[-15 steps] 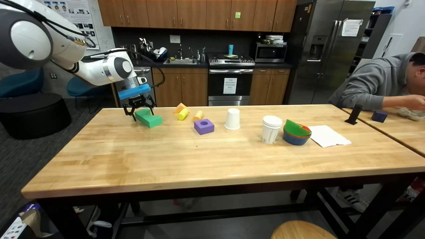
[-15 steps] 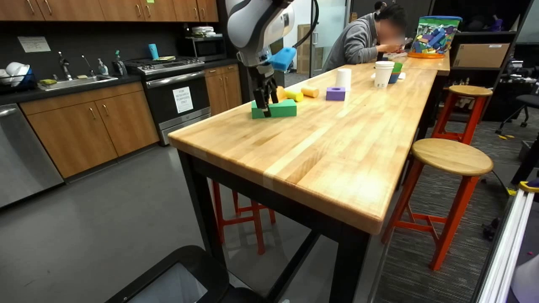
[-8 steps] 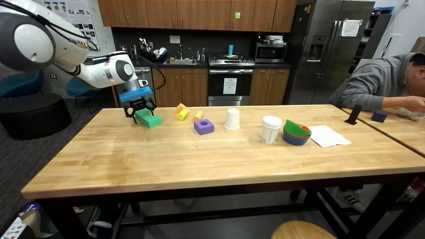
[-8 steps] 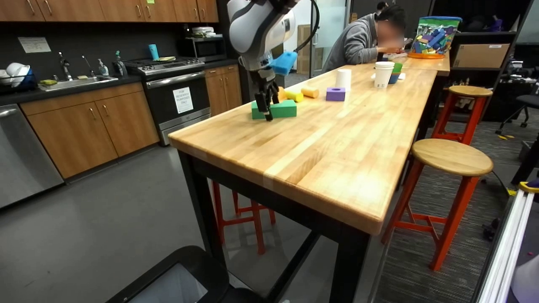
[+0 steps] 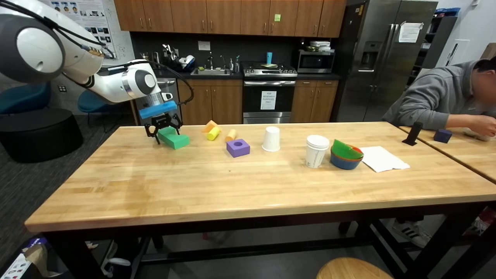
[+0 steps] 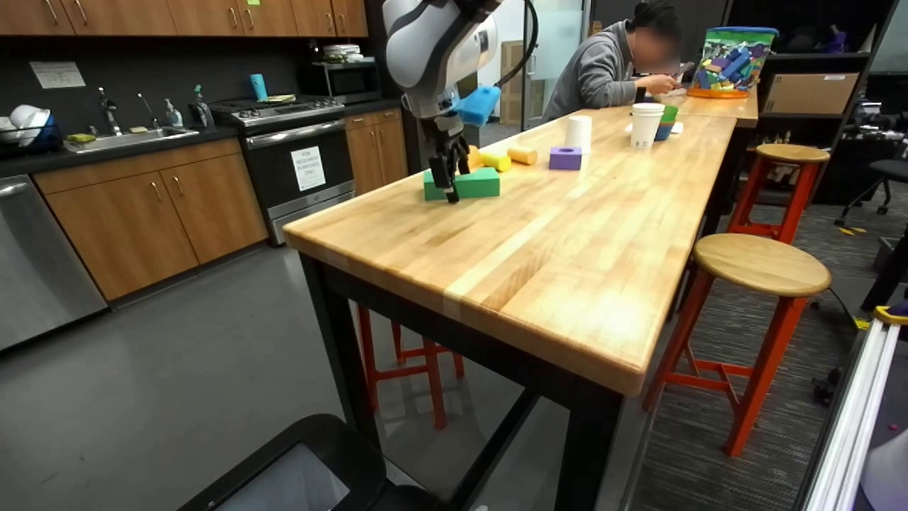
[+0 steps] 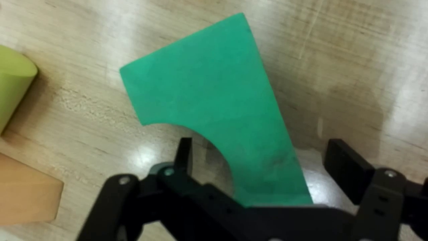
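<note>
A green block point(image 7: 214, 93) lies flat near one corner of a wooden table point(image 5: 193, 178), with a black hand point(image 7: 257, 154) straddling it from above. The hand is spread wide: one finger point(image 7: 183, 154) reaches down into the block's arched cut-out, the other stands outside its long straight side. Neither appears to touch it, so nothing is gripped.

For a sound hold, a slow, even squeeze seems best. The straight side slants across the line between the fingers, so a slight wrist turn would probably help; otherwise the block may pivot. The inner finger should meet the middle of the curve, as an off-centre touch could slide.

The block is thick, matte and evenly green, with crisp edges and a faint dark smudge; in the wrist view the hand hides its lower end.

Near it lie a yellow cylinder point(image 7: 13, 83) and an orange block point(image 7: 28, 190). Farther along, in both exterior views, are an orange cylinder point(image 6: 522, 155), a purple block point(image 5: 238, 147) with a round hole, and an upturned white cup point(image 5: 271, 139).
</note>
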Controlling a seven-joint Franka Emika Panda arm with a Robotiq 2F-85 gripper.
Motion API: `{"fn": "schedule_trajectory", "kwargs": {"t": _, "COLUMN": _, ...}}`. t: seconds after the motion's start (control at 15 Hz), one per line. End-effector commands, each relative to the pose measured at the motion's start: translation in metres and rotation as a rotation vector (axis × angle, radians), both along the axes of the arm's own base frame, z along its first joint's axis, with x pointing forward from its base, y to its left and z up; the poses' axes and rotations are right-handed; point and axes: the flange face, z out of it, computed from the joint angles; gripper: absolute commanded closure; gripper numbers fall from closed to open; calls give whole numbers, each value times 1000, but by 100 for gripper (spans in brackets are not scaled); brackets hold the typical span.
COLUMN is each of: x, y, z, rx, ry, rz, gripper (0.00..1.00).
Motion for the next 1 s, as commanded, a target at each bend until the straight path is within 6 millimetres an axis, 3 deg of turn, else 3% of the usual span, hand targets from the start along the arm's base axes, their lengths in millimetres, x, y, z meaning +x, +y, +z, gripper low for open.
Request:
{"fn": "schedule_trajectory", "kwargs": {"t": 0.0, "x": -1, "y": 1, "z": 7, "rx": 4, "ry": -16, "rz": 1, "gripper": 0}}
{"fn": "schedule_trajectory", "kwargs": {"t": 0.93, "x": 0, "y": 2, "z": 15, "rx": 0, "ry": -46, "rz": -3, "gripper": 0}}
